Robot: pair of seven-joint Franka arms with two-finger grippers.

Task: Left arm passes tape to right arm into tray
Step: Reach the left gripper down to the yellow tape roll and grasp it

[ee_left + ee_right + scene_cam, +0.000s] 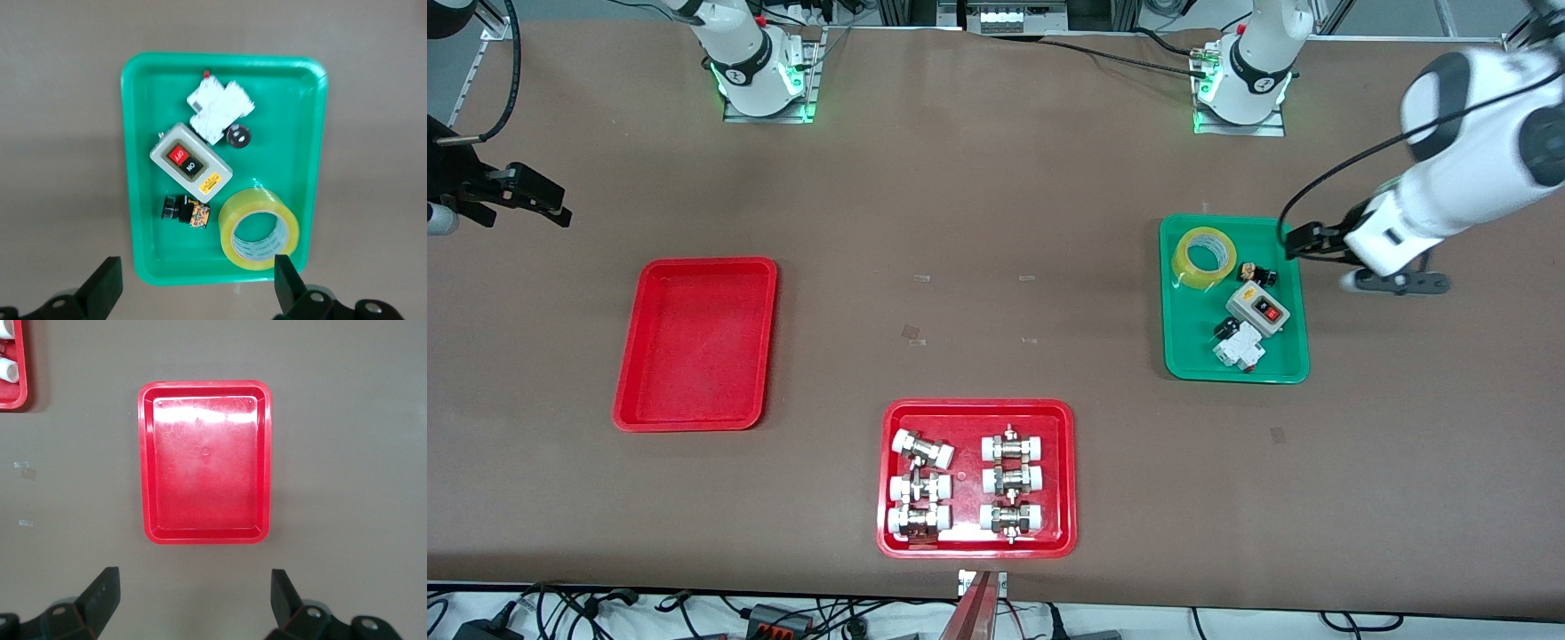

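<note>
While both hands are open and empty, the tape (pixel 1204 256) lies in the green tray (pixel 1192 356).
The left hand (pixel 1392 283) hangs over the bench (pixel 996 178) just beside the green tray, fingers (pixel 103 285) wide apart; the tape rests in the tray corner farthest from the front camera, near a grey switch box (pixel 1258 308). The right hand (pixel 525 197) hangs near the red tray (pixel 694 418), toward the right arm's end from the green tray.

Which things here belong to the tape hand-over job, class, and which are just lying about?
Job: tape in the green tray; empty red tray; left gripper, open; right gripper, open.

Lying about: switch box, white breaker, small black part, fittings tray.
</note>
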